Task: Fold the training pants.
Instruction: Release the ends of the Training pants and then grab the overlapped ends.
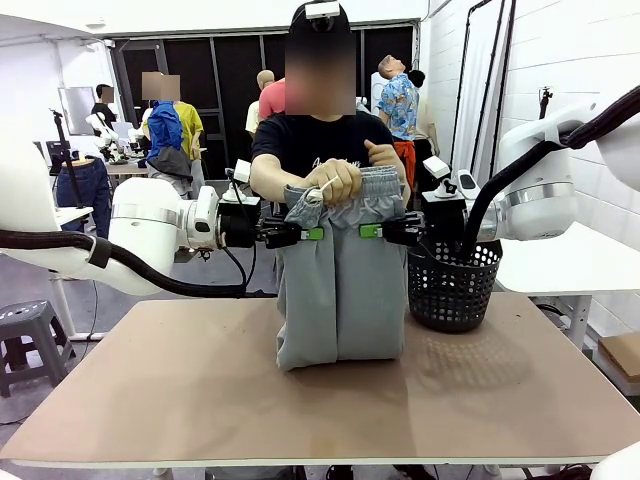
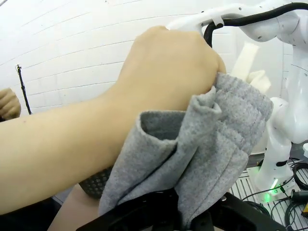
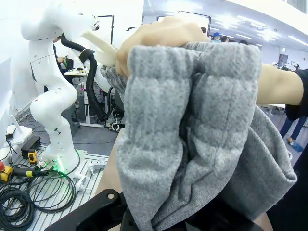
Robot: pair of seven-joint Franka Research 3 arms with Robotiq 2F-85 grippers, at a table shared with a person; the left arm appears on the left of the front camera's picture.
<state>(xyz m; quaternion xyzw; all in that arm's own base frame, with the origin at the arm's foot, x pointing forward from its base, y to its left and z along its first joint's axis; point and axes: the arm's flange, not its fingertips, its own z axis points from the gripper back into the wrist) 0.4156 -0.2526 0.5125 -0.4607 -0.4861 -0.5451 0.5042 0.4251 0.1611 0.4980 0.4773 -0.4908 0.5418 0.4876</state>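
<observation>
The light grey training pants (image 1: 340,290) hang upright over the middle of the table, their lower fold resting on the tabletop. My left gripper (image 1: 300,234) is shut on the pants' left edge just below the waistband. My right gripper (image 1: 375,231) is shut on the right edge at the same height. One of the person's hands (image 1: 335,182) grips the ribbed waistband from above. In the left wrist view the hand (image 2: 163,72) bunches the grey fabric (image 2: 211,144) above my left gripper (image 2: 187,214). In the right wrist view the waistband (image 3: 192,134) rises from my right gripper (image 3: 159,214).
A black mesh basket (image 1: 455,285) stands on the table at the right, just behind my right gripper. The brown table (image 1: 200,400) has bare room in front of and to the left of the pants. The person stands at the far edge.
</observation>
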